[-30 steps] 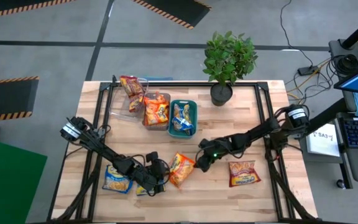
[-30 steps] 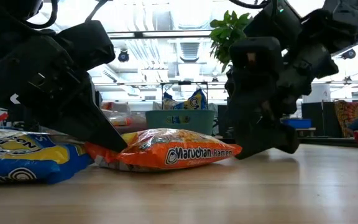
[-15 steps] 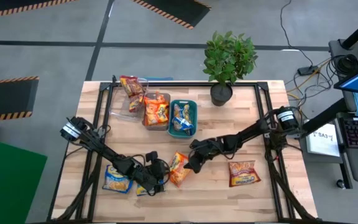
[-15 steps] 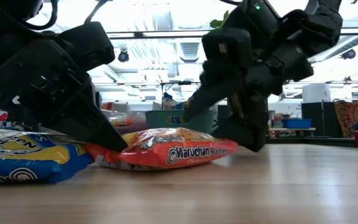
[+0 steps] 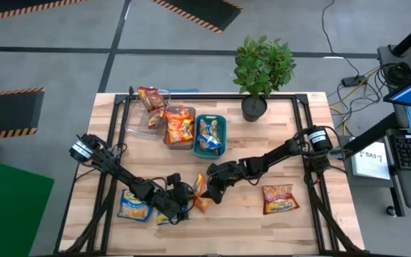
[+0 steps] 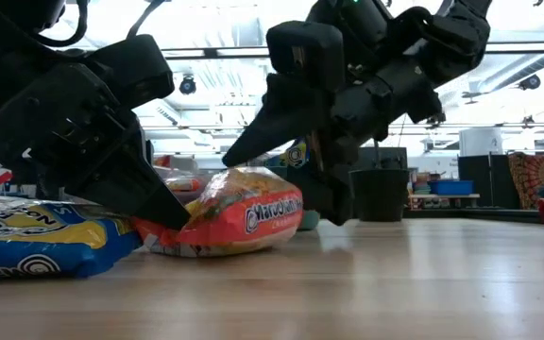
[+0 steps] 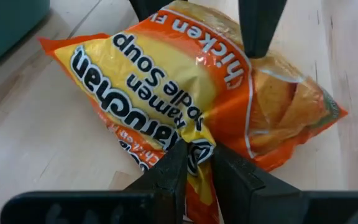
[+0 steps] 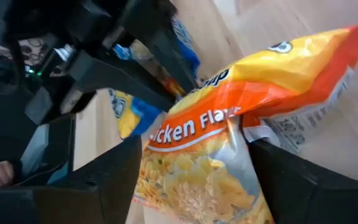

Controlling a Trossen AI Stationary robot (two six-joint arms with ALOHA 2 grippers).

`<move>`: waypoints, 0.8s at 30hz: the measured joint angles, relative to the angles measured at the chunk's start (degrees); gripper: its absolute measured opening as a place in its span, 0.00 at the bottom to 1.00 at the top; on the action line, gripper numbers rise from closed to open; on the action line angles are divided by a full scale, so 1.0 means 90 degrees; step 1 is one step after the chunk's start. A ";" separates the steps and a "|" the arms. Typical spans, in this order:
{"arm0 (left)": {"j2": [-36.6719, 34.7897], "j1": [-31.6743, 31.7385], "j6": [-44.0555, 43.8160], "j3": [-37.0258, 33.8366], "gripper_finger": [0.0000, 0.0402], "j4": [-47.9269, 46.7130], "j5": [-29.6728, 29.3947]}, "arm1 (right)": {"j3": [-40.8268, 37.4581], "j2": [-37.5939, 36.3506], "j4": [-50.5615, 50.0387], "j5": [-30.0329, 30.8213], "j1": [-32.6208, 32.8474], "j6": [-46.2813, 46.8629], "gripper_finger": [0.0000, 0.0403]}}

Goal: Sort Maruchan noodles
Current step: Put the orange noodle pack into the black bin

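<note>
- The orange noodle packet (image 5: 200,193) sits near the table's front, roughly mid-width, with bare wood in front of it and to its right up to the red packet (image 5: 280,198), so there's some room that side.
- The left side is crowded: two blue-and-yellow packets (image 5: 135,205) lie just beside it under the left arm.
- The left gripper (image 7: 194,167) is pinched nearly closed on the orange packet's edge seam.
- The right gripper (image 5: 207,191) has its fingers spread wide around the packet's other end, one finger (image 8: 104,186) on each side of the wrapper.
- The three bins (image 5: 210,135) at the back already hold packets, well apart from the action, and the potted plant (image 5: 261,71) stands at the back edge.
- Compared with a second ago, the right gripper slid left onto the packet, which is now tipped up and scrunched narrower instead of lying flat.
</note>
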 joint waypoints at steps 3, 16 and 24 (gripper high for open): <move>0.0000 0.0000 0.0000 0.0000 0.13 0.0000 0.0000 | 0.0097 0.0019 0.0023 0.0000 0.0002 -0.0039 0.60; -0.0075 -0.0040 0.0231 0.0000 0.13 -0.0002 -0.0013 | 0.0121 0.0000 -0.0014 -0.0044 0.0002 -0.0207 0.13; -0.1080 -0.0073 0.1250 -0.0005 0.13 -0.0793 -0.0060 | 0.0121 -0.0260 -0.0053 -0.0162 -0.0018 -0.0536 0.05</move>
